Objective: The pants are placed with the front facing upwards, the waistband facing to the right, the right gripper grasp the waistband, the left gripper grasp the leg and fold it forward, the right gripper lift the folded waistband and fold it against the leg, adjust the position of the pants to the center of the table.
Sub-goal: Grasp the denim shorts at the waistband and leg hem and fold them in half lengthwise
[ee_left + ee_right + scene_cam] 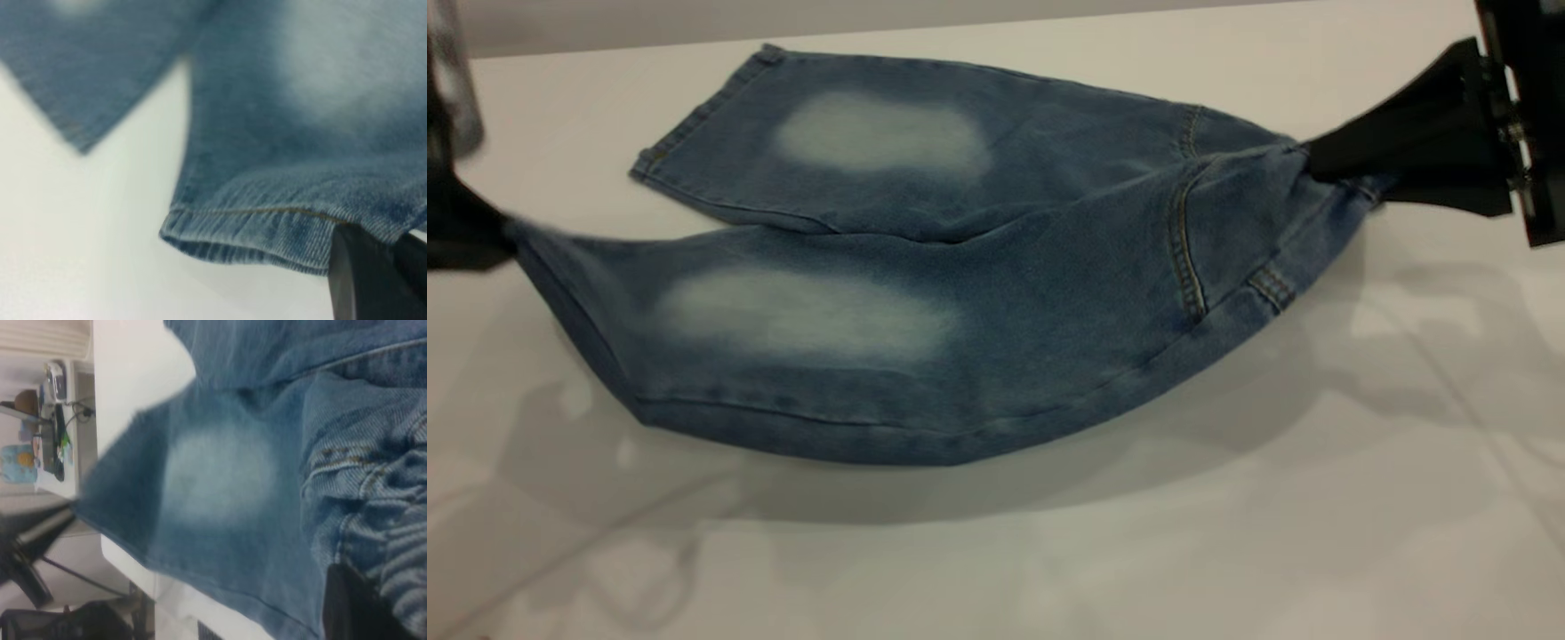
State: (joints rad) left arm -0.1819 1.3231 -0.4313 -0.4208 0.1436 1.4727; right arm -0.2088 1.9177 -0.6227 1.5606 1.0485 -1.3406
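Denim pants, blue with two pale knee patches, are hanging stretched between my two grippers, the near leg sagging in a curve above the table and casting a shadow on it, while the far leg is lying flat on the surface. The waistband is pointing toward the right side of the exterior view. My right gripper is pinching the bunched waistband, fingers closed on the cloth; in the right wrist view the gathered denim is showing beside a dark finger. My left gripper is gripping the hem of the near leg at the exterior view's left edge, closed on it; the left wrist view is showing the stitched hem running into a dark finger. I am judging both grasps as done and the forward fold of the leg as under way, not finished: the lifted leg is not yet lying over the other. Folding the waistband against the leg and centring the pants are remaining. I am reading no brand, label or writing anywhere.
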